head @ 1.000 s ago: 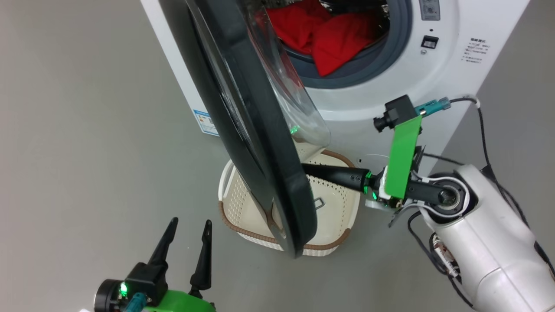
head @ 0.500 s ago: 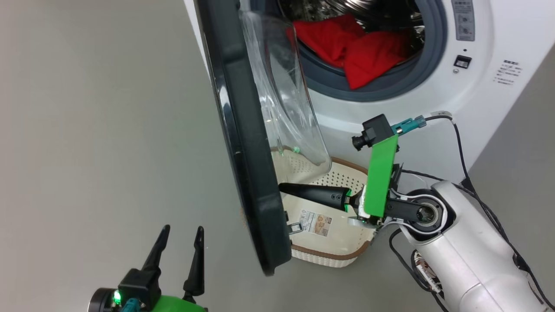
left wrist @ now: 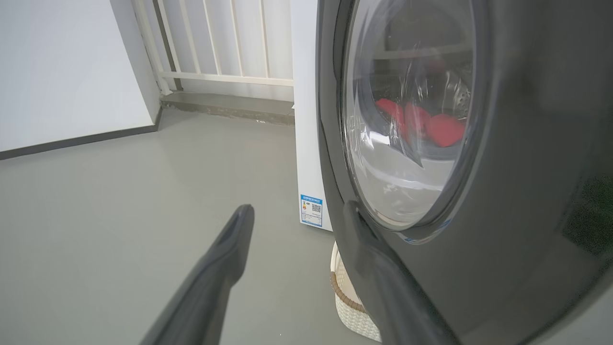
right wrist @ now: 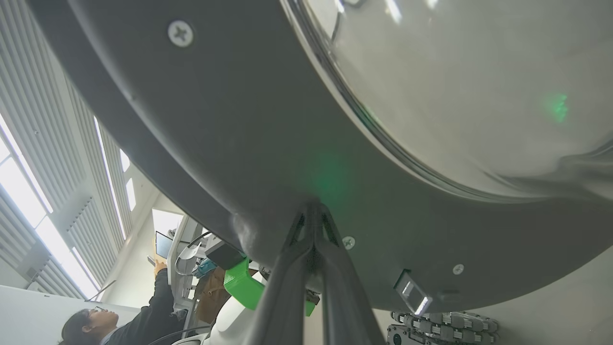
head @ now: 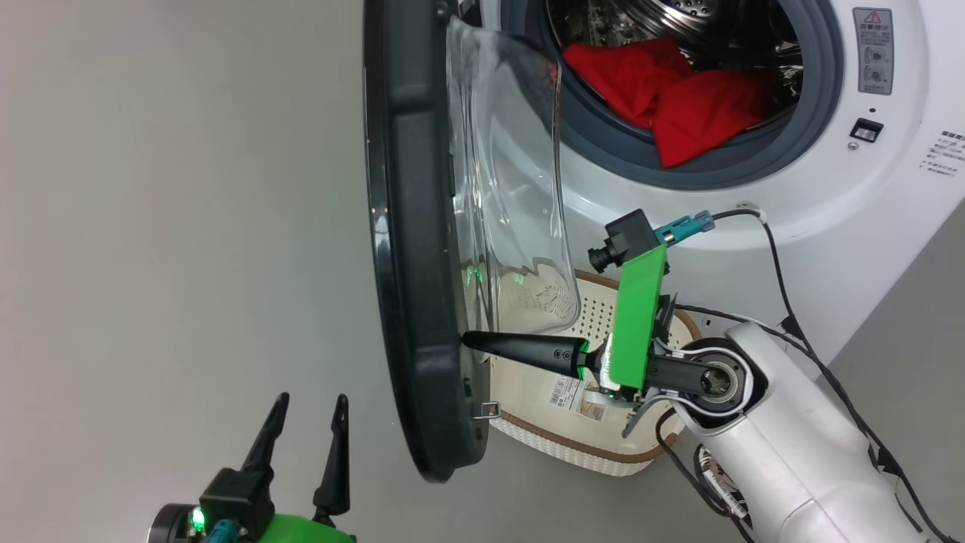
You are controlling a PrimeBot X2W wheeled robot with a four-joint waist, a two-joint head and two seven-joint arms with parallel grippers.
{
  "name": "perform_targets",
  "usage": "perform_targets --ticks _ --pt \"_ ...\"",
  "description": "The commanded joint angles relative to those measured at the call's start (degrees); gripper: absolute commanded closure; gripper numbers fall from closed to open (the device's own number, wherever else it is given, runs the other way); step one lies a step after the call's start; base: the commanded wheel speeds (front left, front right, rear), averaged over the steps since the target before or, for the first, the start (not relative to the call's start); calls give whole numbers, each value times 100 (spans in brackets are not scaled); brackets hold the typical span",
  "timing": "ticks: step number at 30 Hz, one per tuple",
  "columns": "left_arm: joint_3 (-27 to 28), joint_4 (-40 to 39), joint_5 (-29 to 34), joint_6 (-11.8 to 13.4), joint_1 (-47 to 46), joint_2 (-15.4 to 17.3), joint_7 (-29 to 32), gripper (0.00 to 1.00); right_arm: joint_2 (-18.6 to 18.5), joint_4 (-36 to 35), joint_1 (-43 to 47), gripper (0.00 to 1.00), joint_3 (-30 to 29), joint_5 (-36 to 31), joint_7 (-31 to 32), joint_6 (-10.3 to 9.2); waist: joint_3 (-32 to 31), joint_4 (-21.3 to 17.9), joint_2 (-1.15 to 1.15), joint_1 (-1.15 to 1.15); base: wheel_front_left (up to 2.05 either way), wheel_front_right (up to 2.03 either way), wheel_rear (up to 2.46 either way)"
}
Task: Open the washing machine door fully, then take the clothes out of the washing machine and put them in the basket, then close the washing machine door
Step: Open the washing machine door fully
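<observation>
Washing machine door, round, glossy black rim, glass bowl, standing open | right gripper clenched, tips on its inner rim | left gripper released, empty, near-left

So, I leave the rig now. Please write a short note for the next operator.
Left gripper: jaws open, empty, low near the outer side of the washing machine door.
Right gripper: jaws shut, holding nothing, tips against the door's inner rim.
Clothes: inside the washing machine.
Basket: on the floor, partly under the door, no clothes in it.
Done: door partly open.
Left: open it fully, move clothes to basket, close door.
</observation>
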Motion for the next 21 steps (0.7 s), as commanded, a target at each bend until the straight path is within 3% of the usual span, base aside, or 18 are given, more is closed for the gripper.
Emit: perform_targets --ticks 1,16,17,19,21 --pt "230 -130 36 59 -32 86 -71 0 226 -127 -22 100 117 -40 -32 9 39 25 0 0 0 0 0" --pt "303 -189 18 98 -12 86 -71 0 276 -4 -113 100 201 -73 -153 9 71 34 0 0 0 0 0" --pt "300 -175 15 91 -19 86 -71 0 252 -3 -98 76 190 -86 -188 9 62 28 0 0 0 0 0" --pt "291 -133 12 64 -40 86 -71 0 189 -1 -60 0 166 -131 -284 9 43 11 0 0 0 0 0" --pt "315 -97 22 49 -61 86 -71 0 133 0 -20 0 157 -162 -359 9 32 -51 0 0 0 0 0"
